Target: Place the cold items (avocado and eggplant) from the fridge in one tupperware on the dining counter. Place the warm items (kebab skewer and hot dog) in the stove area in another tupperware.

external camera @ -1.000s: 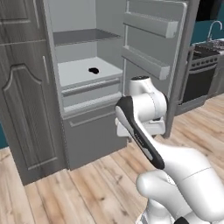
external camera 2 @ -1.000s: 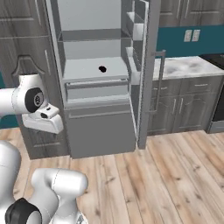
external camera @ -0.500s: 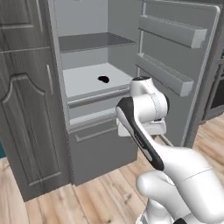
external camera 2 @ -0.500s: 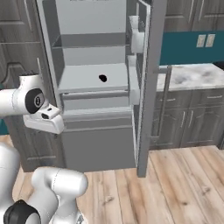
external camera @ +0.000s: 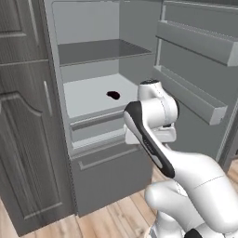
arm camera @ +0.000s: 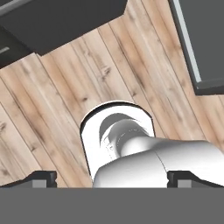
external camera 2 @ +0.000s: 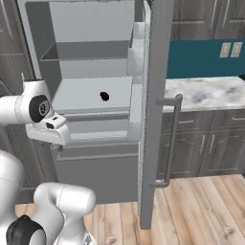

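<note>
Fridge shelf (external camera: 88, 95): one small dark item (external camera: 113, 95) lying on it.

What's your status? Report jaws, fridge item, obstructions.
Gripper open, empty, pointing down at the wood floor. One dark item on the fridge shelf, untouched; too small to identify. Fridge door open; nothing between arm and shelf.

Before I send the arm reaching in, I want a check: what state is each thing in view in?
Fridge door: swung wide open.
Dark item: lying on the lower fridge shelf, untouched.
Upper shelf: bare.
Gripper: open, holding nothing, pointing down at the wooden floor.
</note>
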